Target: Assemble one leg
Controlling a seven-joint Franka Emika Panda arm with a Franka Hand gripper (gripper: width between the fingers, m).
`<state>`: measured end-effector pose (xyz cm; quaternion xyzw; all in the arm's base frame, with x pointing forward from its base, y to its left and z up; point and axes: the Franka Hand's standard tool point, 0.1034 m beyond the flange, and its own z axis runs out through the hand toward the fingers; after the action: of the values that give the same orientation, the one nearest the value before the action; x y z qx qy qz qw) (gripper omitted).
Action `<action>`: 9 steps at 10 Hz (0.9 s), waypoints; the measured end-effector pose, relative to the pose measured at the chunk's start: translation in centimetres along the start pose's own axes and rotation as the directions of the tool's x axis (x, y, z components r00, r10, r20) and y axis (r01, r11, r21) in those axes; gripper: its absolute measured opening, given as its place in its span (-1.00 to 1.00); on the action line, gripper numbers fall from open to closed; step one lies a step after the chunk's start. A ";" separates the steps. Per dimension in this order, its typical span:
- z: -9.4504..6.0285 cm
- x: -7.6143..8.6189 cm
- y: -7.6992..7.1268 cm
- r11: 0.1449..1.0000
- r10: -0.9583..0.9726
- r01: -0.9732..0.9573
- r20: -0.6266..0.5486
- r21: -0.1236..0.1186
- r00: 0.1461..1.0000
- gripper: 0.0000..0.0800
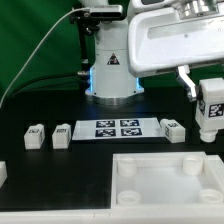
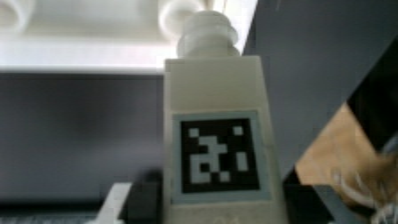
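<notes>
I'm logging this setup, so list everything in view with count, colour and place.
held leg: one, white with black-and-white tag, in the air at the exterior view's right.
loose legs: three, white, on the table, two on the exterior view's left of the marker board, one on its right.
marker board: one, white, table middle.
panel: one, white, table front.
cut-off piece: one, white, exterior view's left edge.
table: one, black, under everything.
arm: one, white, behind the board, jaws shut on the held leg.

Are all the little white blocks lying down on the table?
No, one leg hangs in the gripper, lifted clear of the table.
</notes>
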<state>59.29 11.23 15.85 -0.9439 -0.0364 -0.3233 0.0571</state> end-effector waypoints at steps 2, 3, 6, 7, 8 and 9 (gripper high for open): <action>0.5 -0.8 0.0 1.000 0.000 0.000 0.024 0.001 1.000 -0.27; 0.5 -0.8 0.0 1.000 0.000 0.000 0.020 0.001 1.000 -0.27; 2.1 0.0 -0.1 1.000 -0.003 0.003 -0.003 0.002 1.000 -0.27; 3.0 0.7 0.1 1.000 -0.008 0.008 -0.012 0.002 1.000 -0.27; 4.2 1.1 0.2 1.000 -0.002 0.002 -0.014 0.003 1.000 -0.27; 5.0 0.8 0.4 1.000 0.004 -0.004 -0.007 0.003 1.000 -0.27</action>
<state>62.98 11.49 12.34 -0.9427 -0.0349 -0.3266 0.0591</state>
